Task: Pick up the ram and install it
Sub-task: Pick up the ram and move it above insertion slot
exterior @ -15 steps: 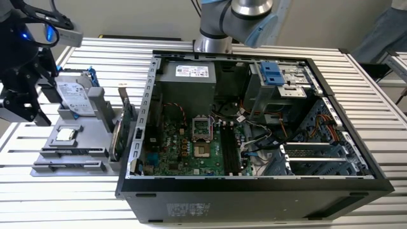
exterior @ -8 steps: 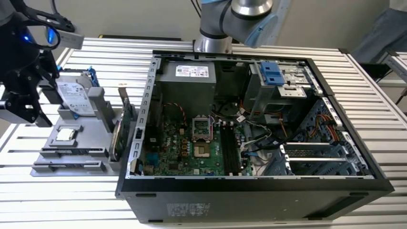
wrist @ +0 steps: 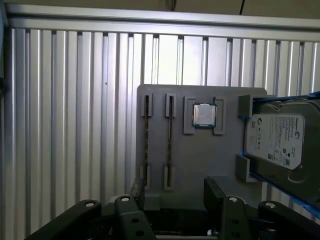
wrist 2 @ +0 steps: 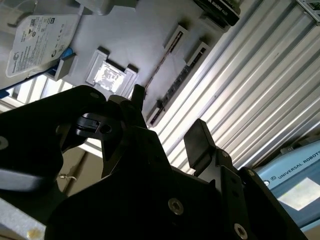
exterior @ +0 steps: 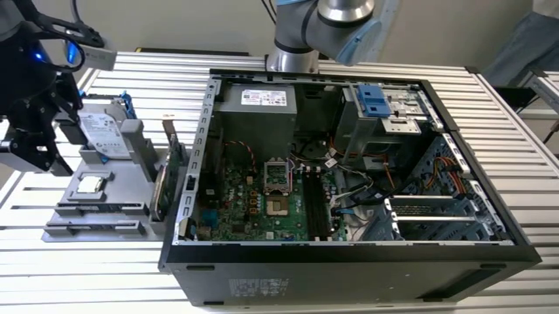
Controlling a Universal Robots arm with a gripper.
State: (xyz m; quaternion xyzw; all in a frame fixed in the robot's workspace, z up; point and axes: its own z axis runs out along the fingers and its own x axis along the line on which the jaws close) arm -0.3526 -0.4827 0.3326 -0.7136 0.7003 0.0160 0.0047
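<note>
End effector (exterior: 44,154) hangs over the gray tray (exterior: 122,186) on the desk (exterior: 88,275), beside the computer case (exterior: 349,261) on the exterior view's left. In the second wrist view its fingers (wrist 2: 200,142) are spread and empty. In the first wrist view the ram (wrist: 170,142) stands edge-on in a tray slot near the fingertips.

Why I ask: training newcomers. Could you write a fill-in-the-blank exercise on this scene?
1. The hand is ___ and holds nothing.
2. The hard drive sits in a ___ frame.
3. On the gray holder, the processor lies between the ram and the ___.
Missing: open; blue; hard drive.
</note>
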